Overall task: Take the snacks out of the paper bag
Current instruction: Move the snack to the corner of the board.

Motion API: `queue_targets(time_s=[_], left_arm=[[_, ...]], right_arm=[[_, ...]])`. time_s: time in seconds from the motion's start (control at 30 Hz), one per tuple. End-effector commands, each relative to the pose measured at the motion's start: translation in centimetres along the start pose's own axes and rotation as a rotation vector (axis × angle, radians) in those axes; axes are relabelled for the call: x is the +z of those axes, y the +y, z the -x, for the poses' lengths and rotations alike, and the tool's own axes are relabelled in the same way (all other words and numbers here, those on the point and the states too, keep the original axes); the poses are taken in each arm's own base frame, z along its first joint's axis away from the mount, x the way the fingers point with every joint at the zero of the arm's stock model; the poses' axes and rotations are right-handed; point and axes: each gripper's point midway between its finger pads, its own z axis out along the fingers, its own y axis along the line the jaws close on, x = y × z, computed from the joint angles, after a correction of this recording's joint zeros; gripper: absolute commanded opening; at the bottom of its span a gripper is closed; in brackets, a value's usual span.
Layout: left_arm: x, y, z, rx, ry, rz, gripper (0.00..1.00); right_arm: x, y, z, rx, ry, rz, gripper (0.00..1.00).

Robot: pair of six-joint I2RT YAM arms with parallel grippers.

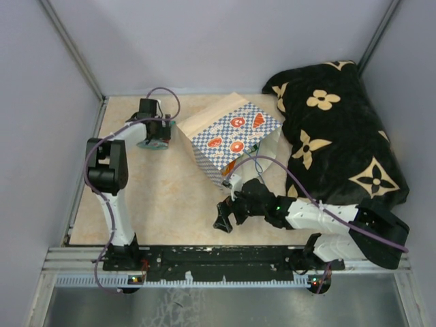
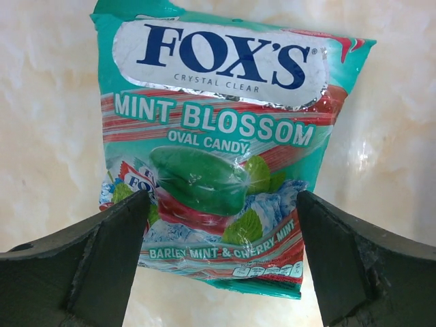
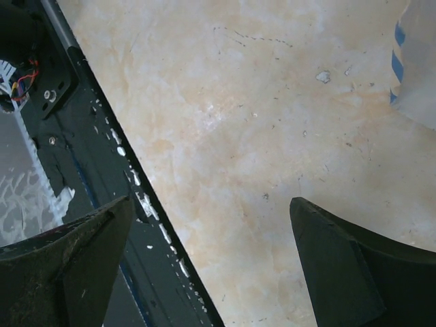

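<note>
A teal snack packet reading "Mint Blossom" lies flat on the marbled table. My left gripper is open, one finger on each side of the packet's lower edge, not closed on it. In the top view the left gripper hovers at the back left, just left of the paper bag, which lies on its side. Bits of orange and green packets show at the bag's near end. My right gripper is open and empty in front of the bag, and in the right wrist view it hangs over bare table.
A black flower-patterned cloth fills the back right. The black front rail runs under the right gripper's left finger. A corner of the bag shows at the right wrist view's upper right. Grey walls close in the table.
</note>
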Motion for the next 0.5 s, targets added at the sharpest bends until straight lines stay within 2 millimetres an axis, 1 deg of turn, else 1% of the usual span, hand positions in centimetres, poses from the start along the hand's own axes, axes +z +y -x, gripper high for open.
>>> queue_targets(time_s=[0.0,0.07,0.1,0.17,0.33,0.47], left_arm=[[2.5,-0.8,-4.5,0.070,0.197,-0.159,0.95],[3.0,-0.3,-3.5,0.081,0.196,-0.170,0.95],[3.3,0.0,-2.4,0.083,0.180,-0.173,0.95],[3.8,0.6,-1.4,0.082,0.169,-0.186,0.95],[4.2,1.6,0.3,0.148,0.110,-0.221,0.96],[4.8,2.4,1.3,0.136,0.073,-0.240,0.98]], right_arm=[[0.2,0.8,1.5,0.001,-0.059,0.048,0.99],[0.3,1.0,1.4,0.012,-0.060,0.062,0.99],[0.4,1.2,1.5,0.019,-0.062,0.074,0.99],[0.7,1.7,1.6,0.033,-0.064,0.100,0.99],[0.9,2.6,2.0,0.055,-0.068,0.150,0.99],[0.9,2.7,1.6,0.061,-0.053,0.159,0.99]])
